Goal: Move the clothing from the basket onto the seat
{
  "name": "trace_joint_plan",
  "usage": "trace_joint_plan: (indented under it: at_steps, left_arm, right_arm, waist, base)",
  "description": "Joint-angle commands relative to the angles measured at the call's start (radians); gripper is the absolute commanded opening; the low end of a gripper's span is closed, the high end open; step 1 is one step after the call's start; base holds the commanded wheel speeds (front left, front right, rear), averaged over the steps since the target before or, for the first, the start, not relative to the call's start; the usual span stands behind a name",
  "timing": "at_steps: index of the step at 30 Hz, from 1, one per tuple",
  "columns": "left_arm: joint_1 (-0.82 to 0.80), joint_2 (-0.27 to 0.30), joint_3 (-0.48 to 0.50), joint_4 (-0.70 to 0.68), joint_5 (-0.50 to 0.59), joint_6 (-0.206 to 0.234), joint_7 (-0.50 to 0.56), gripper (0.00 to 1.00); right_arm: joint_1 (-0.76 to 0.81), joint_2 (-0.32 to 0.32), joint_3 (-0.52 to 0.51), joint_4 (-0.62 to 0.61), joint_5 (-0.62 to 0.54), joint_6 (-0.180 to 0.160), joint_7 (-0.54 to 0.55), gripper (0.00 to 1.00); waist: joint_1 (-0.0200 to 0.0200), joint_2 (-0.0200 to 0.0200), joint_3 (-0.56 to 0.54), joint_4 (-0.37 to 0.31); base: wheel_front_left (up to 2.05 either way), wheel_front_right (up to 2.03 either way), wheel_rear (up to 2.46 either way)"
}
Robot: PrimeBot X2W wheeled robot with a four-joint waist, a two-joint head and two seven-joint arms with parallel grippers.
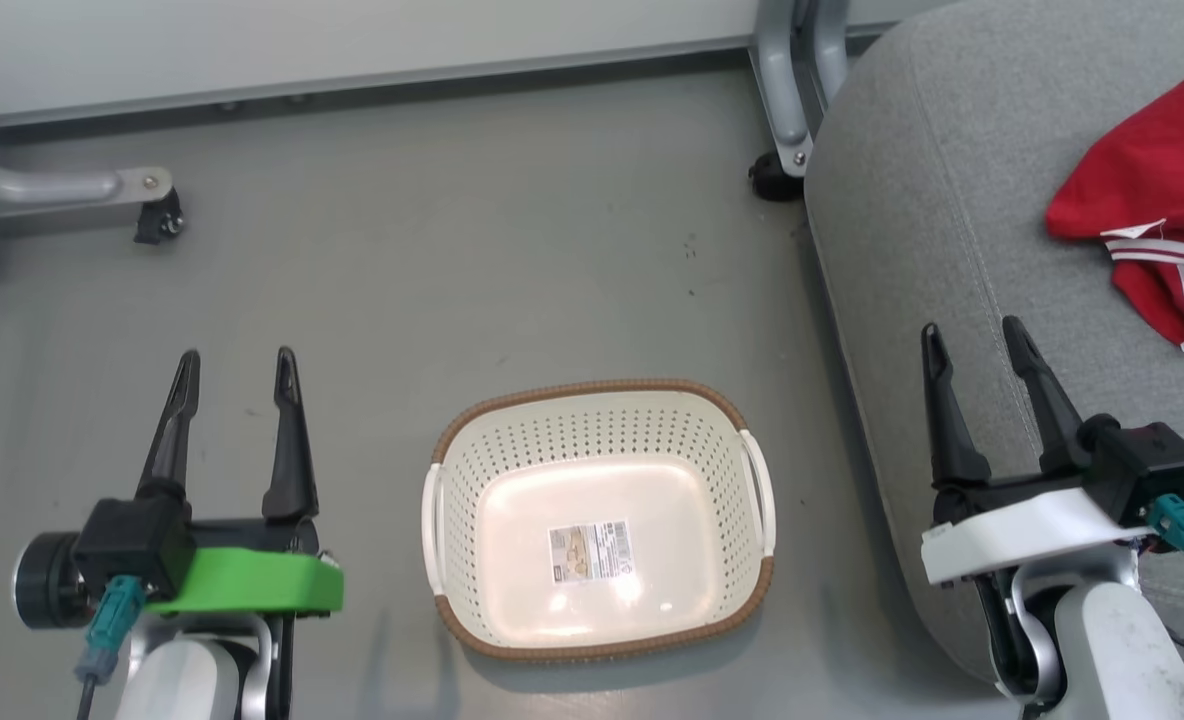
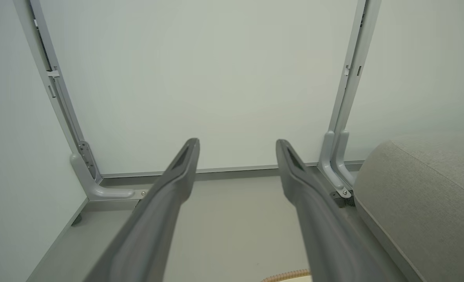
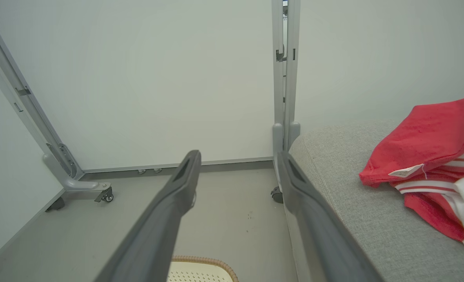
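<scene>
Where the grey floor (image 1: 512, 250) met the pale partition panels (image 1: 252, 40), two grey metal frame feet rested on black wheels: the left castor (image 1: 159, 218) well clear of the work, and the right castor (image 1: 774, 180) just beside the far corner of the seat (image 1: 932, 250). The basket (image 1: 592, 386) stood upright on the floor between the two arms, apart from the seat's edge, its bare bottom showing a paper label (image 1: 590, 551). The clothing (image 1: 1152, 200) lay heaped on the seat at the right edge of the head view, red fabric with white stripes and trim. The right gripper (image 1: 970, 330) was positioned over the seat's edge nearest the basket, jaws spread wide and holding nothing. The clothing lay ahead of and to the right of its fingertips, not touching them, with bare grey cushion fabric between. The left gripper (image 1: 237, 355) was positioned over the floor to the left of the basket, jaws likewise spread wide and holding nothing. The basket and the width of the seat lay between it and the clothing.
</scene>
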Motion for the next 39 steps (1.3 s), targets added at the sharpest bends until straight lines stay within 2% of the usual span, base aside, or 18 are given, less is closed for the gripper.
trace_joint_plan:
  at_steps: [1,5,17,39]
  left_arm:
    - [0.027,-0.006,0.011,0.008,0.008,-0.011,-0.003,1.0]
    - [0.103,-0.022,0.035,0.038,0.04,-0.045,-0.003,1.0]
    - [0.22,-0.058,0.057,0.073,0.073,-0.07,-0.003,1.0]
    - [0.235,-0.073,0.08,0.103,0.098,-0.093,-0.003,1.0]
  right_arm:
    - [0.026,-0.003,0.001,-0.013,-0.005,-0.001,0.007,1.0]
    - [0.087,-0.003,0.009,-0.034,0.01,-0.001,0.038,1.0]
    - [0.189,-0.002,0.026,-0.053,0.014,-0.001,0.077,1.0]
    - [0.225,-0.002,0.028,-0.075,0.017,-0.001,0.103,1.0]
  waist:
    - [0.0,0.0,-0.031,0.022]
    - [0.0,0.0,-0.078,0.024]
    - [0.0,0.0,-0.172,0.018]
    - [0.0,0.0,-0.19,0.022]
  base:
    - [0.0,0.0,0.0]
    - [0.0,0.0,0.0]
    - [0.0,0.0,0.0]
    - [0.0,0.0,0.0]
